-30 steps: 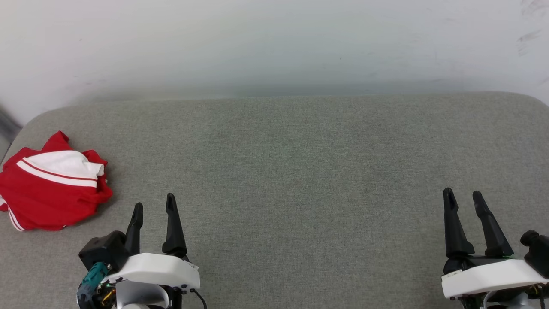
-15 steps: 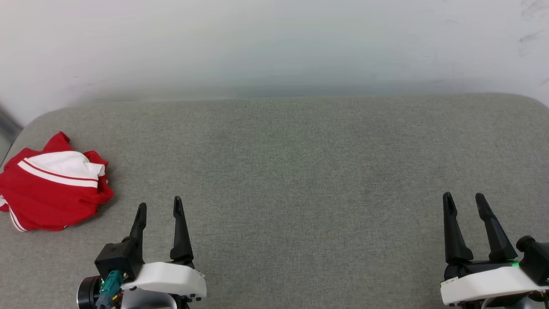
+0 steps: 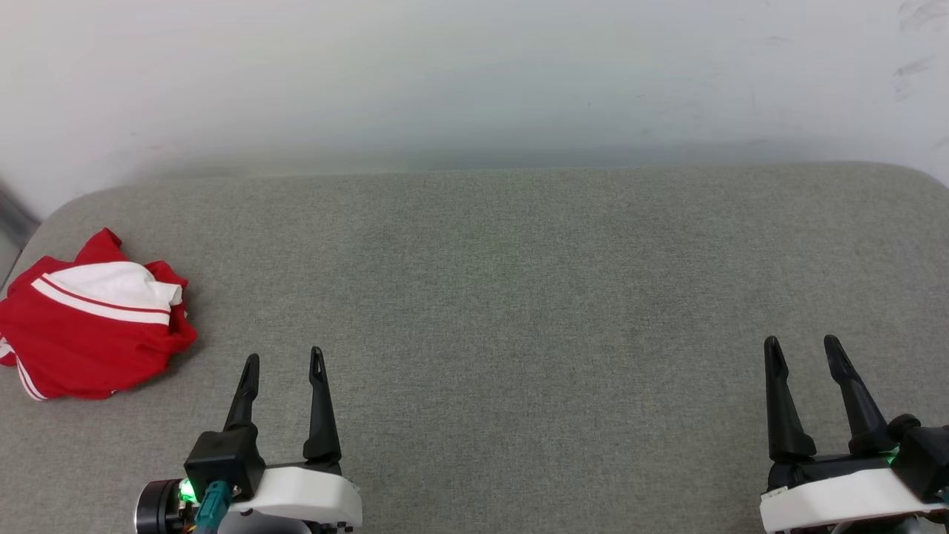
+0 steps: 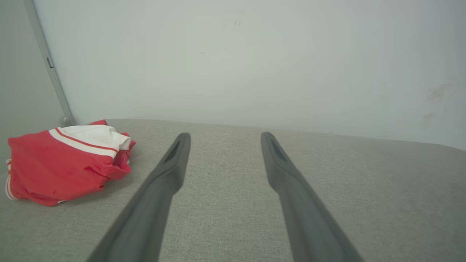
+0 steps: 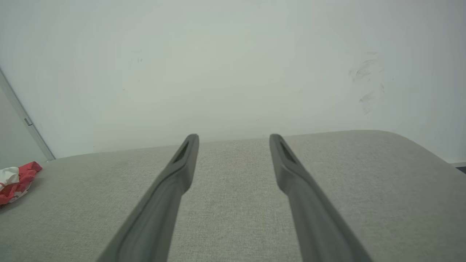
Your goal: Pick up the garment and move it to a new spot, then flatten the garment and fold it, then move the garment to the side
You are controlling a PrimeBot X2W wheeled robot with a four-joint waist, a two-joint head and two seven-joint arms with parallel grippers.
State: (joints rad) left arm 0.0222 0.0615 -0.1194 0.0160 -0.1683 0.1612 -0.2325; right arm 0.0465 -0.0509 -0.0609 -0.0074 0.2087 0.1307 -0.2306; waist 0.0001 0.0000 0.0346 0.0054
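A plain white wall (image 3: pixel 474 74) backs a table (image 3: pixel 519 282) covered in grey woven fabric, its far corners rounded. There are faint dark scuff marks (image 5: pixel 367 83) on the wall towards the right, and a thin grey strip (image 4: pixel 49 69) runs up the wall at the far left.

The garment (image 3: pixel 89 334), a red jersey T-shirt, lies in a crumpled heap at the left edge of the table. A white sleeve panel with red-and-white stripe trim faces up on top of the heap. In the left wrist view the garment (image 4: pixel 62 167) sits left of the fingers and apart from them. In the right wrist view a small red and white part of it (image 5: pixel 16 182) shows at the far left edge.

The left end effector (image 3: pixel 285 357) sits low at the near edge, just right of the garment and not touching it. Its two dark fingers are spread with bare fabric between them (image 4: pixel 225 135). The right end effector (image 3: pixel 802 343) is well apart at the near right, its fingers likewise spread and holding nothing (image 5: pixel 235 136).
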